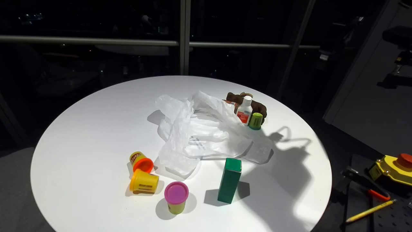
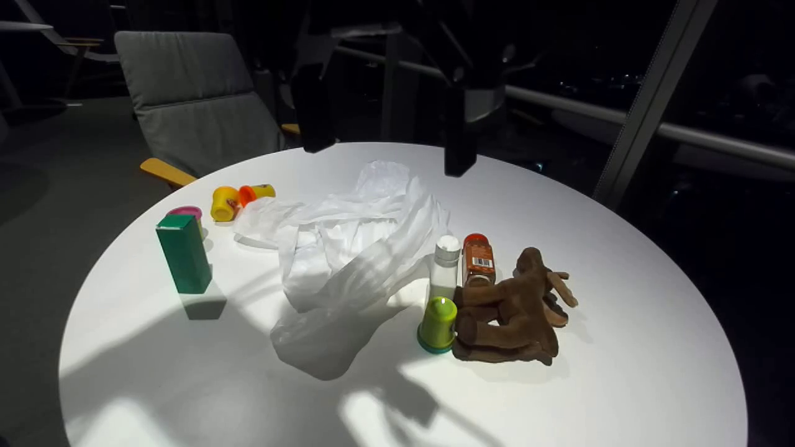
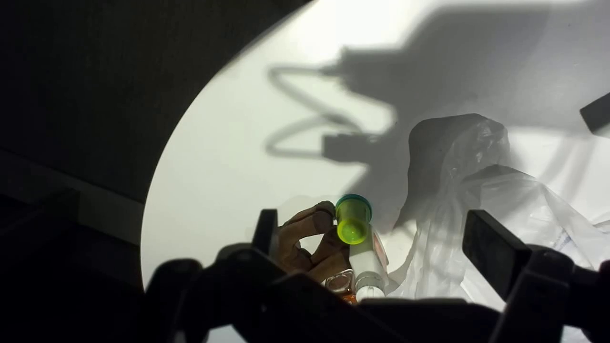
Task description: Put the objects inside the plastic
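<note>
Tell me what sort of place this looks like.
Likely an office lounge or similar indoor sitting area, perhaps at night. A padded grey armchair stands by the round white table, and large framed glass panes rise beyond it, dark behind.

We've got a round white tabletop (image 1: 96,129) in all views. In an exterior view, off its edge, we see a yellow pencil (image 1: 371,211) by a dark perforated surface (image 1: 389,222), a yellow box (image 1: 391,170) with red button (image 1: 405,160), and a curved red-orange item (image 1: 379,195) between box and pencil. Past the tabletop we have a grey chair (image 2: 192,81), tan armrests (image 2: 168,172). Metal rails (image 1: 90,41) cross dark windows (image 1: 96,19) in both exterior views.
</note>
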Controlling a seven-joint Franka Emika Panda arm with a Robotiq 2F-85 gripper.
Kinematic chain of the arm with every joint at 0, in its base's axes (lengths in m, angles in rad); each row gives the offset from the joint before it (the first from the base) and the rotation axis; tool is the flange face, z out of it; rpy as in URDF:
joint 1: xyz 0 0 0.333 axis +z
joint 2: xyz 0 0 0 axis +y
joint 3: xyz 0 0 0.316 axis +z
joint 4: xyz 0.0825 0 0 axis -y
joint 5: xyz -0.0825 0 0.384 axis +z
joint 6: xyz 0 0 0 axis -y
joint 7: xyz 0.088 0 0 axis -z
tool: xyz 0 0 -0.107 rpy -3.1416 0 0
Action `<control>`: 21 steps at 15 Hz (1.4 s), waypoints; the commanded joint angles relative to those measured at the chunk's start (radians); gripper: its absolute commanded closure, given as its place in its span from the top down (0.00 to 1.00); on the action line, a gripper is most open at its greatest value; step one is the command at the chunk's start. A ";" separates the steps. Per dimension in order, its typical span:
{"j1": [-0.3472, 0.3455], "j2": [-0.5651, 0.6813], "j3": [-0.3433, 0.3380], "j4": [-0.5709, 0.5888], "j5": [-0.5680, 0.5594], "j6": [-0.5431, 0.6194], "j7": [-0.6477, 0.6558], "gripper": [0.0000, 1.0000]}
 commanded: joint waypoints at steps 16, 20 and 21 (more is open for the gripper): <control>0.013 0.477 -0.063 0.436 0.005 0.026 -0.213 1.00; 0.007 0.704 -0.060 0.608 -0.001 0.207 -0.146 1.00; 0.007 0.760 -0.059 0.658 0.002 0.245 -0.149 1.00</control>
